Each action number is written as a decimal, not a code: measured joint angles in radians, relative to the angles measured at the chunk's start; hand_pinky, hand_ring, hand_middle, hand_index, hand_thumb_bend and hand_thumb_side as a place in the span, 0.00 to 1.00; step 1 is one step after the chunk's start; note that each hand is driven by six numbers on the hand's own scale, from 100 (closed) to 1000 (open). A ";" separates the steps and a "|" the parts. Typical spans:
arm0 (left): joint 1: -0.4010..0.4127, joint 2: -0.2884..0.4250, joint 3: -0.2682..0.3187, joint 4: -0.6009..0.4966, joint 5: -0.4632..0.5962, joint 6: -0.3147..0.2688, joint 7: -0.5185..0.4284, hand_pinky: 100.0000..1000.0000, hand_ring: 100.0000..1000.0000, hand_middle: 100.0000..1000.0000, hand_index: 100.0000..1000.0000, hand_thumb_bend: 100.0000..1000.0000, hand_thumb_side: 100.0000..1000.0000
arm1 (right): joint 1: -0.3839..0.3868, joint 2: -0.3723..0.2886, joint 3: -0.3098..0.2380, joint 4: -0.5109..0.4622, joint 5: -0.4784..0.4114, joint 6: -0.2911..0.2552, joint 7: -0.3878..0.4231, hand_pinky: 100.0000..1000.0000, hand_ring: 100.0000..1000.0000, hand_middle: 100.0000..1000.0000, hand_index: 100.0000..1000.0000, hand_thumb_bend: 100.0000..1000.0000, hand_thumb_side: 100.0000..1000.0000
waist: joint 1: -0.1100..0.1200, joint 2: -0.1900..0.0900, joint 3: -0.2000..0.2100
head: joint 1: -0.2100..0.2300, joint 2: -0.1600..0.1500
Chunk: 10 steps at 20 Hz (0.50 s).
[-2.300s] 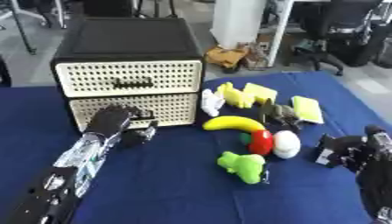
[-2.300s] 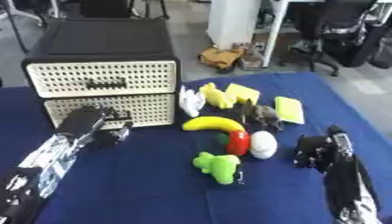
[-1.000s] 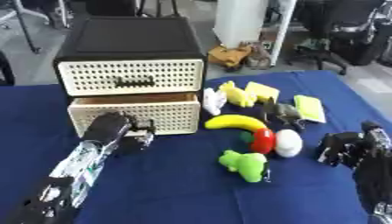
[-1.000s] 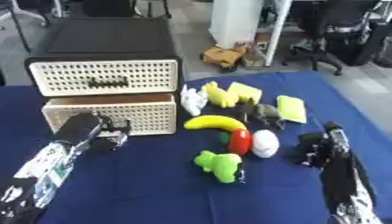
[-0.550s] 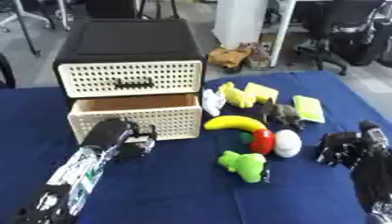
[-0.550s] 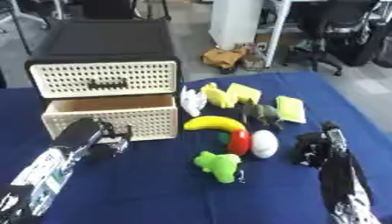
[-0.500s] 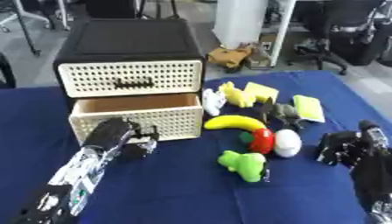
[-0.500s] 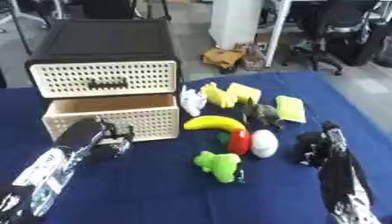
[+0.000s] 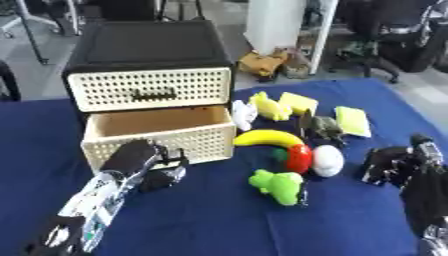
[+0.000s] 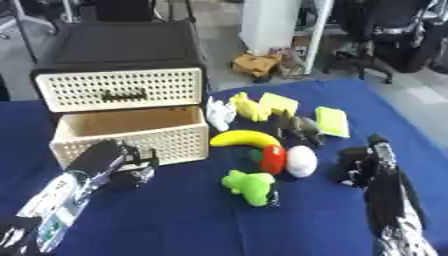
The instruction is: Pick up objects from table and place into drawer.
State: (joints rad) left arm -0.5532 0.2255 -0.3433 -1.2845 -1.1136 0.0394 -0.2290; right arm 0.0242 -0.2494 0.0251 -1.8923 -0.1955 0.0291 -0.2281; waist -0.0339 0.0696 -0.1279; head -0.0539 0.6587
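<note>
The lower drawer (image 9: 157, 135) now stands pulled farther out, left hand (image 9: 149, 162) fingers curled at its front.

I see a table (image 9: 219, 225) covered in blue cloth; on it stands a black drawer cabinet (image 9: 149, 60) with its lower drawer (image 9: 157, 132) pulled open, and beside it lie a banana (image 9: 265, 137), a red fruit (image 9: 298, 158), a white ball (image 9: 328, 161), a green toy (image 9: 278, 186) and yellow pieces (image 9: 282, 104)
</note>
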 measured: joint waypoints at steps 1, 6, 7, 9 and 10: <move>0.004 0.004 -0.005 -0.007 0.002 0.000 -0.004 0.00 0.00 0.00 0.55 0.20 1.00 | 0.002 -0.002 0.000 0.000 0.000 0.000 0.000 0.34 0.38 0.38 0.50 0.00 1.00 | 0.000 -0.001 0.001 | 0.000 0.000; 0.032 0.014 -0.020 -0.051 0.012 -0.002 -0.019 0.00 0.00 0.00 0.55 0.20 1.00 | 0.003 -0.002 0.000 0.000 0.000 -0.001 -0.001 0.34 0.38 0.38 0.50 0.00 1.00 | 0.001 -0.003 0.007 | -0.001 0.000; 0.039 0.017 -0.023 -0.061 0.014 -0.001 -0.022 0.00 0.00 0.00 0.55 0.20 1.00 | 0.003 -0.002 0.000 0.000 0.000 -0.001 -0.002 0.34 0.38 0.38 0.50 0.00 1.00 | 0.001 -0.003 0.009 | -0.002 0.000; 0.051 0.023 -0.029 -0.078 0.021 -0.002 -0.029 0.00 0.00 0.00 0.55 0.20 1.00 | 0.003 -0.002 0.000 0.000 0.000 -0.001 -0.002 0.34 0.38 0.38 0.50 0.00 1.00 | 0.001 -0.004 0.011 | -0.002 0.000; 0.057 0.025 -0.030 -0.087 0.024 -0.002 -0.032 0.00 0.00 0.00 0.55 0.20 1.00 | 0.003 -0.002 0.000 0.000 0.000 -0.001 -0.002 0.34 0.38 0.38 0.50 0.00 1.00 | 0.001 -0.005 0.011 | -0.002 0.000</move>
State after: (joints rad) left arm -0.4967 0.2503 -0.3735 -1.3716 -1.0897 0.0376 -0.2614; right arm 0.0272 -0.2519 0.0247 -1.8921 -0.1954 0.0278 -0.2297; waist -0.0333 0.0648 -0.1165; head -0.0559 0.6589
